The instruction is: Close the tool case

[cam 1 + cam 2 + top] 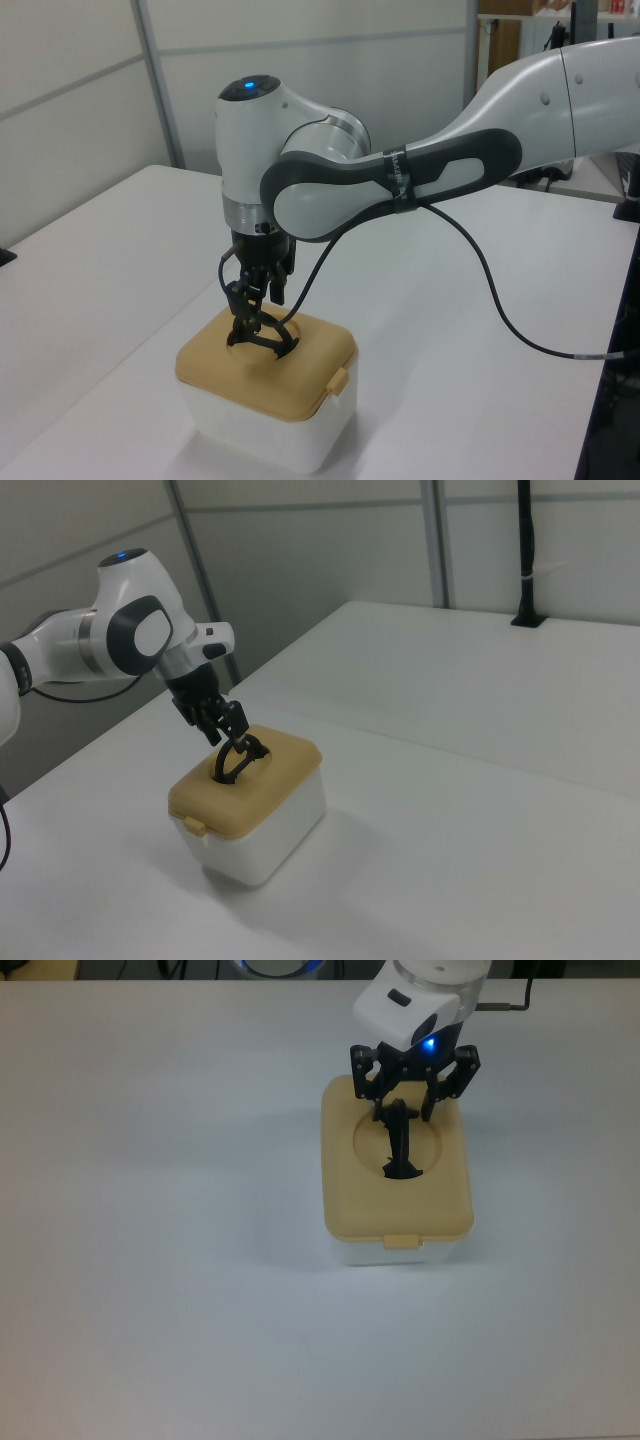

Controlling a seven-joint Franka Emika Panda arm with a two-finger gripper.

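Observation:
The tool case stands on the white table with its tan lid (pixel 345 1195) lying flat and square on the white box (pixel 400 1254). A small latch tab (pixel 403 1241) hangs at the lid's front edge. The black handle (pixel 400 1145) stands upright in the lid's circular recess. My gripper (pixel 405 1108) is open just above the handle, one finger on each side of its top, not clamping it. The left view shows the gripper (pixel 255 295) over the handle (pixel 262 337), the lid (pixel 215 365) and the box (pixel 260 430). In the right view the gripper (pixel 225 728) hovers above the lid (pixel 285 765).
The arm's black cable (pixel 500 300) loops down over the table in the left view. A black post (pixel 524 550) stands at the table's far edge in the right view. The table's edge runs down the left view's right side.

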